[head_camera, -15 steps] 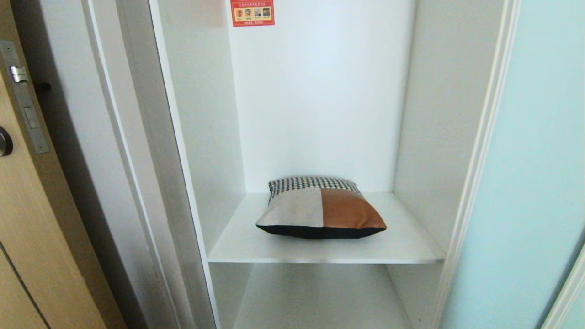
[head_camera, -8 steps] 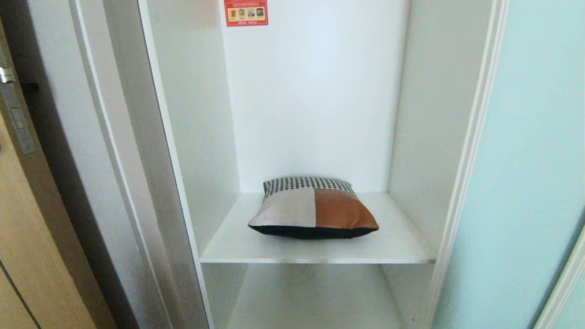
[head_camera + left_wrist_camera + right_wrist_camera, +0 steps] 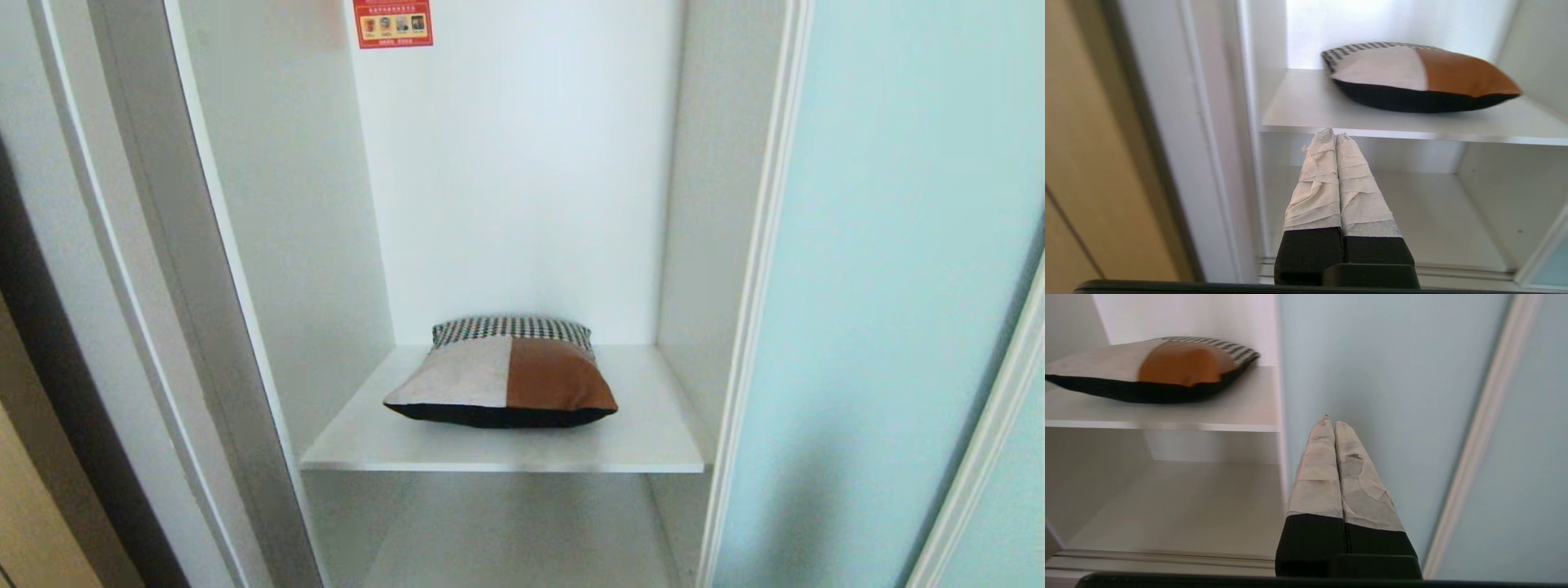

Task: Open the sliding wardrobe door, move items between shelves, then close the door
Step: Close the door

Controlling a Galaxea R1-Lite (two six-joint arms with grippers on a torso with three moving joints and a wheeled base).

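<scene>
White wardrobe compartment, sliding wardrobe door (image 3: 882, 286) open beside it. On upper shelf (image 3: 653, 445): 1 cushion (image 3: 502, 384), likely soft, light; pinch front corner. Left tool (image 3: 1336, 136), right tool (image 3: 1330, 424) both pressed closed, empty.

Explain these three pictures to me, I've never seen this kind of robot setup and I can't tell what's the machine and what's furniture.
The wide picture comes from a camera on the robot's head. It faces an open white wardrobe: a patchwork cushion lies on a white shelf, and the pale aqua sliding door stands pushed aside on the right. The other two come from cameras on the robot's wrists. The paired tape-wrapped prongs are its grippers: the left gripper points at the shelf's front edge, and the right gripper is before the door. Both are shut and hold nothing.
</scene>
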